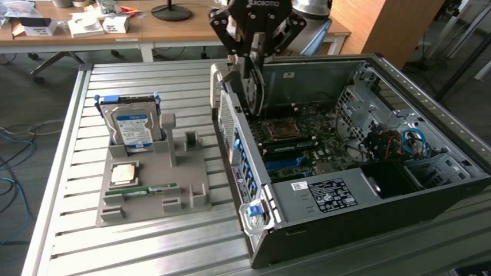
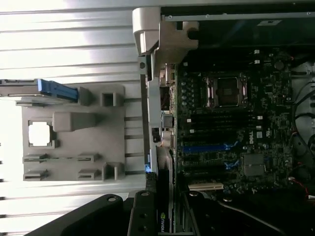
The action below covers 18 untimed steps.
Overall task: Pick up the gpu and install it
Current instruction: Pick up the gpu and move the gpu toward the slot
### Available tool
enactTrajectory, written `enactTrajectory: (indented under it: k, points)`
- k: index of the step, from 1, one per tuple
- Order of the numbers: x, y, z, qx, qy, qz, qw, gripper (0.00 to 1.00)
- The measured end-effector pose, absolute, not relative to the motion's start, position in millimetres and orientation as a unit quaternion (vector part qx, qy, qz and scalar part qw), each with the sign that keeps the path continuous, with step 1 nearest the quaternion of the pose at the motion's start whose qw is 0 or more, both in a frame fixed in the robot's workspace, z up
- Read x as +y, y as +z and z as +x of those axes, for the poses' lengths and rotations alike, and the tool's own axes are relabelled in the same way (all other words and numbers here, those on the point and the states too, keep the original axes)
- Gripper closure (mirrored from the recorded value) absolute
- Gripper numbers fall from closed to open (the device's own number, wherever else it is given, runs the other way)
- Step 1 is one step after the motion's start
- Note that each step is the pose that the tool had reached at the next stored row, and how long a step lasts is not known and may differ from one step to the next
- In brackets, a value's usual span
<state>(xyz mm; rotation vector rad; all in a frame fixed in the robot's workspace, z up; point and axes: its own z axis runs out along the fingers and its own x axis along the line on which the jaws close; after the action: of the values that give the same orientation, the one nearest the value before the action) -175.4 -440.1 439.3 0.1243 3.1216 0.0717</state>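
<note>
One claw [image 1: 256, 53] grips the gpu [image 1: 252, 92] over the open computer case [image 1: 368, 230].

- The computer case [image 1: 322, 224] sits on the table [image 1: 153, 75], toward the exterior view's right edge.
- The holder [image 1: 153, 201] lies beside it, on the exterior view's left.
- The hard drive [image 1: 132, 127] stands at the holder's far end.
- The memory stick [image 1: 142, 190] lies near the holder's front.
- The gpu [image 1: 252, 95] hangs in the gripper [image 1: 253, 57] over the case's far end.

ROBOTIQ printed on hand [image 1: 254, 60] body; NVIDIA logo on gpu [image 2: 164, 219] edge.

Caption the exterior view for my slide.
Pincer holding the gpu edge-on at the open computer case, grey parts tray alongside.
</note>
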Motion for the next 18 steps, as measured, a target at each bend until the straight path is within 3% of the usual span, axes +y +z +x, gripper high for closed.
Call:
enactTrajectory:
  k: [18]
  points:
    - [-440.1,439.2,-93.9,0.999,0.023,0.039,0.007,0.74]
